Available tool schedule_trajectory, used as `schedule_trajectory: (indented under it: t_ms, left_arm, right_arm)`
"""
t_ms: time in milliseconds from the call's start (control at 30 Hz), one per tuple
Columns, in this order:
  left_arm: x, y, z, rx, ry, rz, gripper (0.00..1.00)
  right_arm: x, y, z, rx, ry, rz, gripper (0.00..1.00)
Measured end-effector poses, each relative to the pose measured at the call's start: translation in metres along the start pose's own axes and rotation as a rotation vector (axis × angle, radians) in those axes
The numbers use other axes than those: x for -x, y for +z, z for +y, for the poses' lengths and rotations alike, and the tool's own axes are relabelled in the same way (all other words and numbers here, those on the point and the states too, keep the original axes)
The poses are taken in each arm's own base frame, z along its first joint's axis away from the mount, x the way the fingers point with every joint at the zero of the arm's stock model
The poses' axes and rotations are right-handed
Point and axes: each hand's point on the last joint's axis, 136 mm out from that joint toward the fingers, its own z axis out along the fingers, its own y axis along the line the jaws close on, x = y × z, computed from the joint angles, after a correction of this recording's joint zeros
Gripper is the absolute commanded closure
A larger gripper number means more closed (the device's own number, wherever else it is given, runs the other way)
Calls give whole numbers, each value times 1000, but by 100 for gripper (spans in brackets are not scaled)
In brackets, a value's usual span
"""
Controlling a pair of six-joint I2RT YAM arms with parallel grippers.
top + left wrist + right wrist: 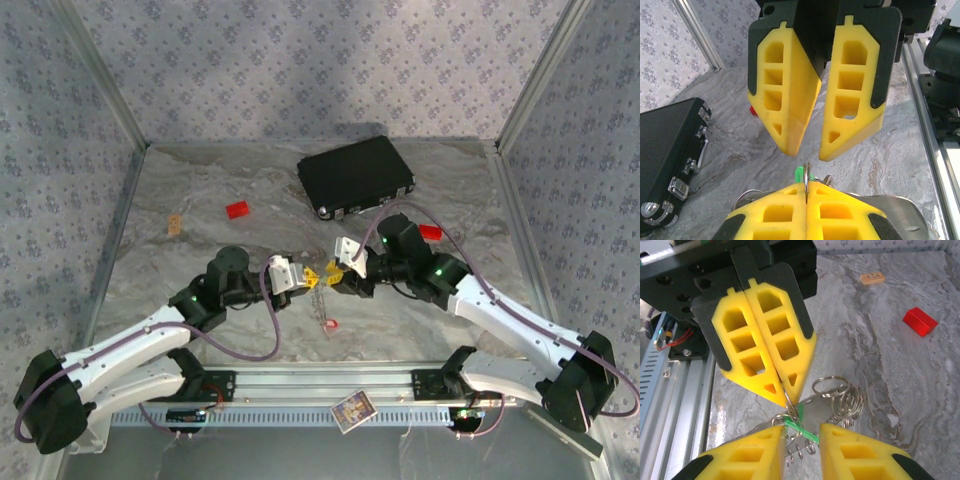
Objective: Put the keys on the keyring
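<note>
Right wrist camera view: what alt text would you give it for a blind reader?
Two yellow claws face each other over a grey marbled table: the left claw, above, is shut on the keyring, while the right claw, below, stands open with the green key in its gap. A red block lies beyond.

L claw (311,277), R claw (336,279) tip-to-tip; red block (331,324) lies nearby.

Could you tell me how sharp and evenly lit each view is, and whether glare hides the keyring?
Right wrist: sharp, with small glints on the keyring that hide nothing. Left wrist: crisp too, with bright spots on the latches of the black case. Top external: soft, even light, faint shadows, but the red key is only a tiny speck.
</note>
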Motion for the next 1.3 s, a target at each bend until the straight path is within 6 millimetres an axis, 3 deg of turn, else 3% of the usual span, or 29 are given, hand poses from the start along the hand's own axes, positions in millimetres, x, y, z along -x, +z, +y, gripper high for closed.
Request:
schedule_trajectory:
  t_ms: [467,533,600,667,933,967,1067,1300]
  left_arm:
    - [8,0,-2,-16,9,-40,100]
    - [8,0,-2,-17,8,-40,100]
    - [8,0,-3,-18,6,-42,100]
    - [10,0,-3,-24,8,-50,100]
    - [11,0,-3,-24,6,-55,100]
    - [11,0,-3,-23,6,-54,99]
    - [10,0,-2,-15,6,-49,80]
    - [3,-1,7,26,7,28,79]
  right_arm:
    - [11,0,5,36,2,-54,92]
    - [11,0,5,37,2,-54,90]
    - [12,0,5,39,3,-55,81]
    - [12,0,5,39,6,-57,80]
    - [11,2,6,43,4,-53,100]
    - [11,2,6,42,1,-52,100]
    - [10,2,4,36,-6,-43,100]
    - [10,1,3,13,-54,56,100]
